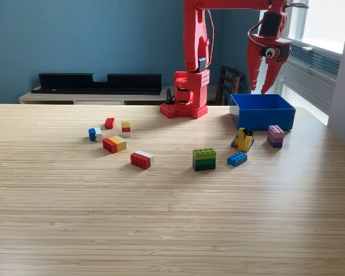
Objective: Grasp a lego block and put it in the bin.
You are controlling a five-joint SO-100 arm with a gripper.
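The blue bin (pixel 265 120) stands on the table at the exterior view's right, beside the red arm's base (pixel 185 99). My red gripper (pixel 260 91) hangs above the bin's back left part, jaws pointing down and apart, with nothing between them. Lego blocks lie loose on the table: a green stack (pixel 204 159), a blue flat block (pixel 237 158), a yellow and black piece (pixel 244 139) and a purple block (pixel 275 136) just in front of the bin. The bin's inside is hidden by its front wall.
More blocks lie at the left: a red and white one (pixel 142 159), a red-yellow-white one (pixel 114 144), a blue and white one (pixel 95 134), a small red one (pixel 109 123) and a yellow-topped one (pixel 126 127). A low sideboard (pixel 92 95) stands behind the table.
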